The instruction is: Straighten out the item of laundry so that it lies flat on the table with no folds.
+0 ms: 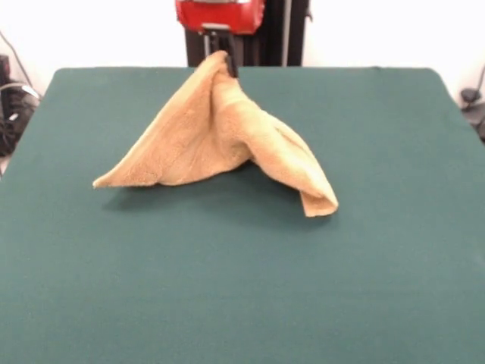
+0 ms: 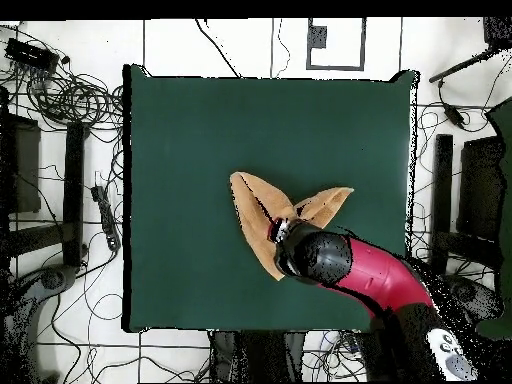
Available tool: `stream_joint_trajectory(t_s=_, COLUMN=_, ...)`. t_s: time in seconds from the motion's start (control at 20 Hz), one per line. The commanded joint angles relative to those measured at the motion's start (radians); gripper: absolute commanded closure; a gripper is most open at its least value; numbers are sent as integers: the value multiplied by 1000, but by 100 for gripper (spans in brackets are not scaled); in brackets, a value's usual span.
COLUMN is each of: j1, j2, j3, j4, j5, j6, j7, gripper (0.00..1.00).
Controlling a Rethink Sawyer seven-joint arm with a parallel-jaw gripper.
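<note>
With our gripper (image 1: 225, 67) pinched shut on the towel (image 1: 220, 136), which hangs tented from its peak down to the table (image 1: 242, 288), we judge it best to drag slowly sideways so the folds open.

Robot lab — green-topped table (image 2: 200, 150), cable tangles (image 2: 70, 95) across tiled floor (image 2: 240, 42).

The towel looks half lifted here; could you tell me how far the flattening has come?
Done: the gripper has pinched the towel at its peak. In hand: it hangs tented, two corners on the table. Left: spreading it flat; folds remain.
</note>
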Motion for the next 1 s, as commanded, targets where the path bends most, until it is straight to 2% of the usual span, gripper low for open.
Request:
stream_joint_trajectory(t_s=0.05, j1=57, j2=48, j3=134, j4=-17, j5=-49, j6=169, j7=-51, gripper=100)
stream_joint_trajectory(t_s=0.4, j1=89, j2=72, j3=106, j4=-144, j5=-63, j6=303, j7=-16, gripper=100)
stream_joint_trajectory(t_s=0.7, j1=68, j2=9, j3=116, j4=-219, j5=-93, j6=417, j7=-77, gripper=100)
stream_joint_trajectory(t_s=0.8, j1=57, j2=16, j3=128, j4=-248, j5=-105, j6=428, j7=-110, gripper=100)
stream_joint_trajectory(t_s=0.85, j1=54, j2=18, j3=131, j4=-258, j5=-114, j6=402, j7=-114, gripper=0)
stream_joint_trajectory(t_s=1.0, j1=58, j2=6, j3=123, j4=-245, j5=-126, j6=361, j7=-108, gripper=0)
